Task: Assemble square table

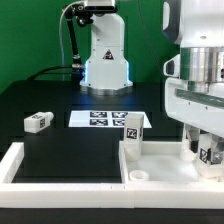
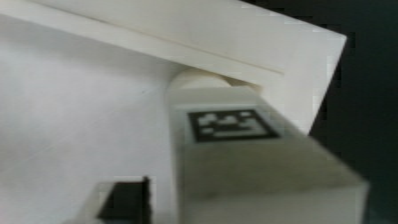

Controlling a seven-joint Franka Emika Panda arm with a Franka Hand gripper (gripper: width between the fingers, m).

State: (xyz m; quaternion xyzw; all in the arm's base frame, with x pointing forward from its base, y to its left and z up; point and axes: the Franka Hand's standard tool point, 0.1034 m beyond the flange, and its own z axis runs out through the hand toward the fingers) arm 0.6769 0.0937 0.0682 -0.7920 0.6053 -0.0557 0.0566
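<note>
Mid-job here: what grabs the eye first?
The gripper looms at the exterior view's right, down over a tagged leg block at a corner of the white square panel. A second leg block stands upright on its far-left corner; a third leg block lies loose at that view's left.

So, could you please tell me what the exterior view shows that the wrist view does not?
Only exterior: the loose leg block on the black surface, the standing leg block, the marker board and the end effector. Only wrist: close up, the end of the tagged leg block meeting the raised rim. Both: the square panel and that tagged leg block.
</note>
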